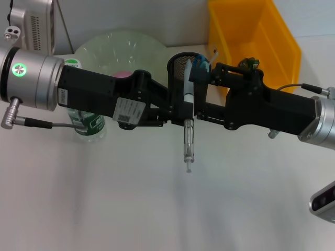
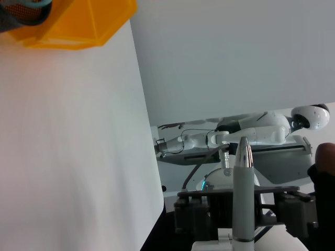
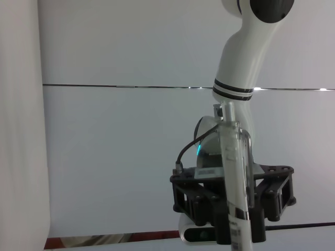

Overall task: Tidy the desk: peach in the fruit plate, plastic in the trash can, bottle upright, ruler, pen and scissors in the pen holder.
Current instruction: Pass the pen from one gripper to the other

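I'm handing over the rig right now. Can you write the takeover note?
Left tool and right tool: they meet mid-desk on the clear-barrelled pen, which is lifted off the table. The left one carries it.
Done: the pink peach is on the pale green fruit plate. The clear bottle with a green cap is upright behind the left arm. The blue-handled scissors are in the black mesh pen holder.
Left: put the pen in the holder.
Not visible: the ruler and the plastic. Check the yellow bin.
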